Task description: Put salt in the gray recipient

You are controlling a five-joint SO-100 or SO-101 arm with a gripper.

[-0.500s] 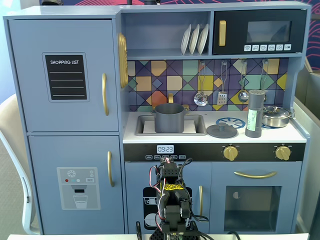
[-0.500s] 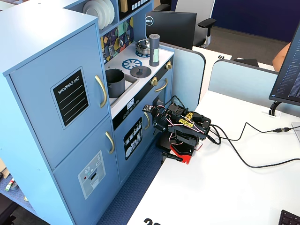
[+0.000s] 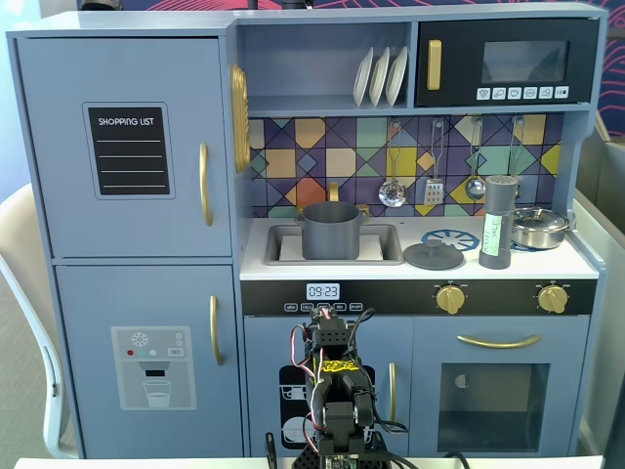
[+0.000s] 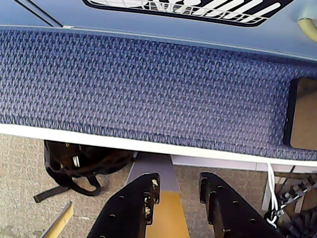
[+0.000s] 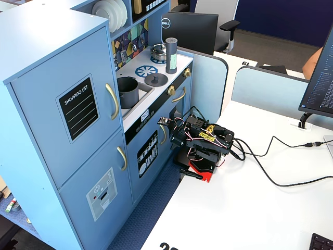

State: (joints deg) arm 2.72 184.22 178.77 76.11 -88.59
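Item: pincer (image 4: 176, 196). Condition: two black fingers (image 4: 133, 208) slightly apart, nothing between them; pointed down past the white table edge (image 4: 148, 145) at blue carpet (image 4: 148, 84) and the foot of the toy kitchen (image 3: 127, 147). The arm (image 5: 205, 143) sits folded low on the table in front of the kitchen's lower doors.

Item: salt shaker (image 3: 497, 223). Place: well above the pincer and off to its right in a fixed view, upright on the counter, between a flat lid (image 3: 434, 255) and a shiny pan (image 3: 540, 228).

Item: gray pot (image 3: 329, 231). Place: above the pincer, nearly straight over it in the same view, standing in the sink (image 3: 376, 256), mouth open.

Handling note, step in hand (reach for the shaker), as judged: unfold upward clear of the counter front before moving right; widen the fingers first; close on the shaker's lower body, not the cap; keep it upright, as a tall slim thing would tip if nudged; avoid knocking the lid beside it.
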